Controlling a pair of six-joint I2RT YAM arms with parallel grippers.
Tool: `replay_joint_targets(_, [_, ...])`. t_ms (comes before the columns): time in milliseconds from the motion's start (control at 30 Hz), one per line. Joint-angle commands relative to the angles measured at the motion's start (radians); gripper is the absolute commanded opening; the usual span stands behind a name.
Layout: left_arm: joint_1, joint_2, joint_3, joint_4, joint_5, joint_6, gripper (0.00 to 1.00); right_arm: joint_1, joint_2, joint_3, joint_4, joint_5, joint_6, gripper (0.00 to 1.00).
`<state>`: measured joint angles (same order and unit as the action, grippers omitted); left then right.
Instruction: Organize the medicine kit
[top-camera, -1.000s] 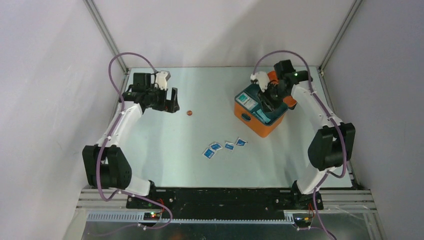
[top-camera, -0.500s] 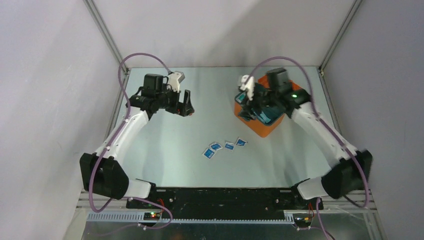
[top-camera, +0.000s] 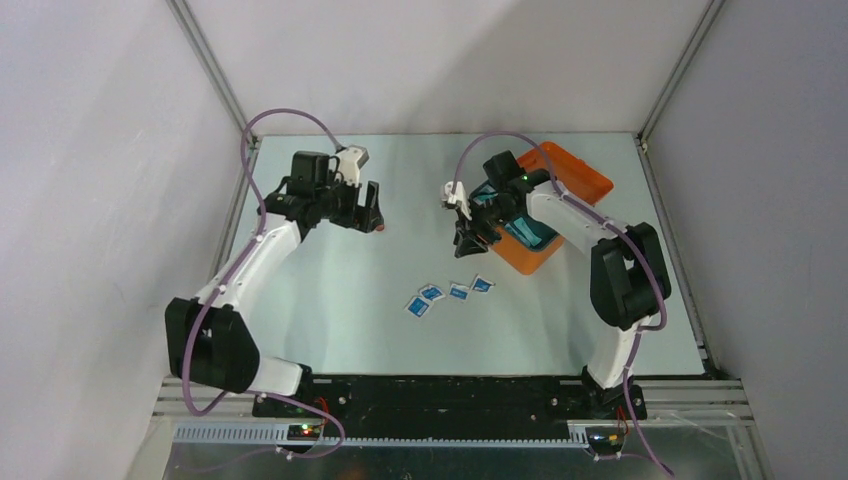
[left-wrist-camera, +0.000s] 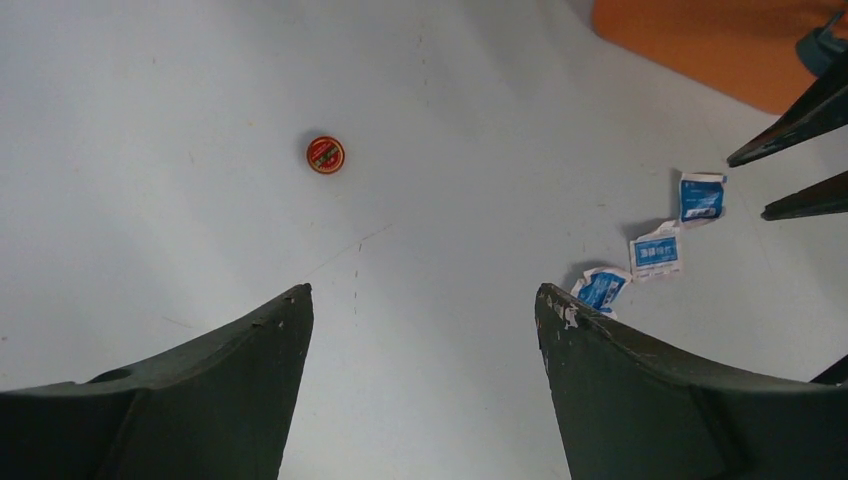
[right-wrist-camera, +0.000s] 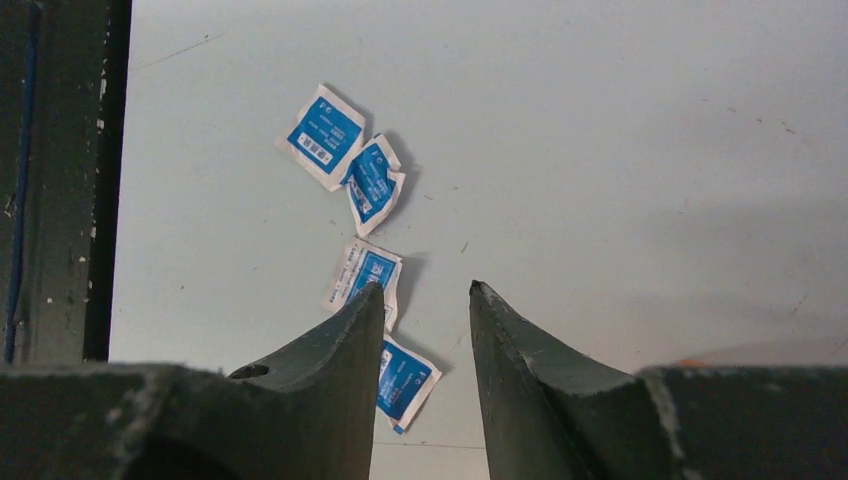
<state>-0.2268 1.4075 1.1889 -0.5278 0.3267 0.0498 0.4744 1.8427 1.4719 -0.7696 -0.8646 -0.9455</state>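
The orange medicine kit (top-camera: 518, 258) stands open at the back right, its lid (top-camera: 572, 176) laid back and the teal tray (top-camera: 532, 233) showing. My right gripper (top-camera: 467, 238) hovers over the table just left of the kit, open a little, with nothing between its fingers (right-wrist-camera: 426, 290). Several blue-white sachets (right-wrist-camera: 322, 135) lie below and ahead of it. My left gripper (top-camera: 370, 215) is wide open and empty (left-wrist-camera: 424, 295) over bare table. A small red round tin (left-wrist-camera: 325, 154) lies ahead of it.
The sachets (top-camera: 450, 294) lie in a short row in the middle of the table, in front of the kit. The enclosure's white walls and metal frame posts close in the back and both sides. The kit's orange wall (left-wrist-camera: 720, 40) shows at the left wrist view's top right.
My right arm has swung out of the kit and to the left, uncovering the open lid. My left arm has moved right, over the red tin.
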Motion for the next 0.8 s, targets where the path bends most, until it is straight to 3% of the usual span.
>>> replay_joint_targets(0, [0.005, -0.079, -0.044, 0.037, -0.026, -0.025, 0.87, 0.024, 0.029, 0.031, -0.045, -0.004, -0.077, 0.43])
replay_joint_targets(133, [0.026, -0.121, -0.085, 0.042, -0.005, -0.035, 0.87, 0.056, 0.051, 0.023, -0.135, 0.043, -0.179, 0.44])
replay_joint_targets(300, [0.049, -0.163, -0.135, 0.058, -0.006, -0.063, 0.88, 0.124, 0.136, 0.041, -0.212, 0.164, -0.170, 0.39])
replay_joint_targets(767, [0.065, -0.186, -0.149, 0.098, 0.012, -0.108, 0.88, 0.208, 0.177, -0.037, -0.027, 0.437, -0.093, 0.35])
